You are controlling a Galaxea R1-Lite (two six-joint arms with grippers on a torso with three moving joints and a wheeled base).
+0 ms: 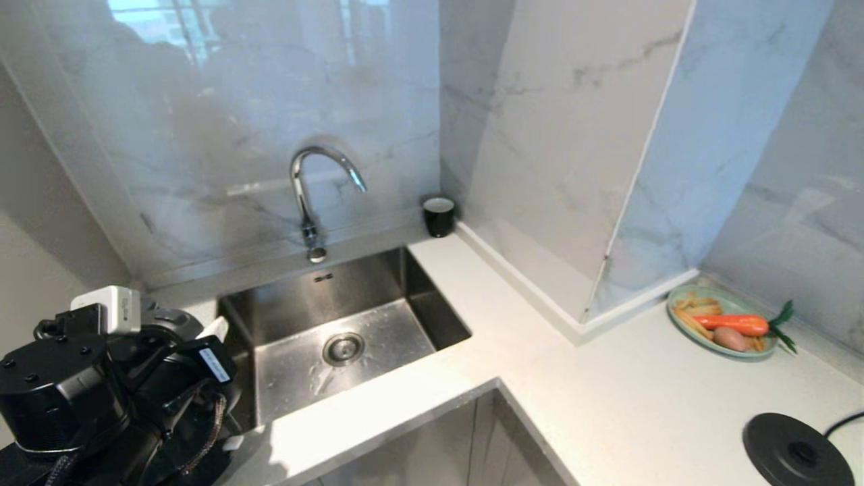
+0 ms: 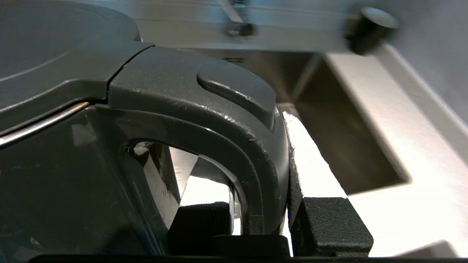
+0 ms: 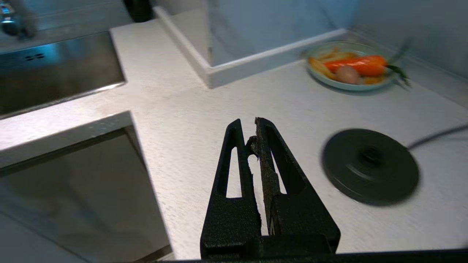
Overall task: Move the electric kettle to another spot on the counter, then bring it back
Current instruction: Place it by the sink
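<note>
while the electric kettle (image 2: pixel 73 175) is held by its handle (image 2: pixel 256 164) in the narrowly closed left gripper (image 2: pixel 263 219) beside the sink (image 1: pixel 337 317), apparently away from its base (image 1: pixel 796 449), a set-down on the counter (image 1: pixel 641 391) is called for next.

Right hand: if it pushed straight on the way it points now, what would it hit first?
Most likely the marble wall or its corner beyond the counter, ahead of the shut right hand; the kettle's base disc lies off to one side. Depth is hard to judge.
</note>
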